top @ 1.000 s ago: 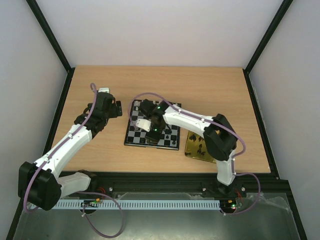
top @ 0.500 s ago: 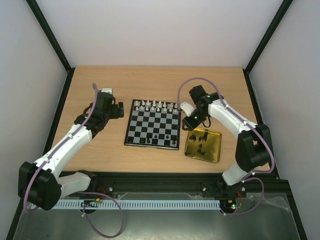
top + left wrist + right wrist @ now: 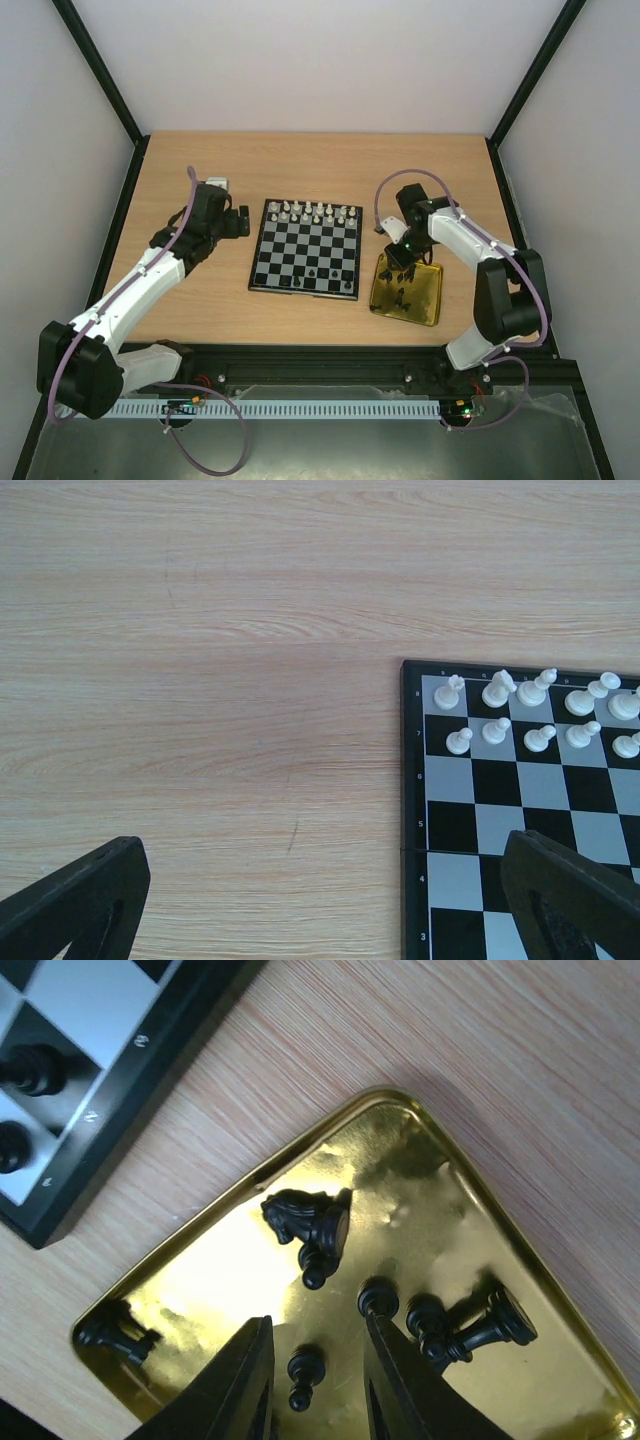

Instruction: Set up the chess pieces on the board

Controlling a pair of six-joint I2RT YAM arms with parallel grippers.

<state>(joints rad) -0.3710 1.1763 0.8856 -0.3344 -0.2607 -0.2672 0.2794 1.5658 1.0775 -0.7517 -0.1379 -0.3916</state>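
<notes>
My right gripper [image 3: 318, 1328] hangs over the gold tray [image 3: 215, 1275], just right of the board [image 3: 300, 253]. Its fingers are partly open, with a black pawn [image 3: 300, 1378] lying between them, not gripped. A black knight [image 3: 305, 1222] lies on the tray close by. My left gripper [image 3: 320, 880] is spread wide, holding nothing, over the table [image 3: 200, 680] left of the board. The board's far two rows hold white pieces [image 3: 539, 738].
</notes>
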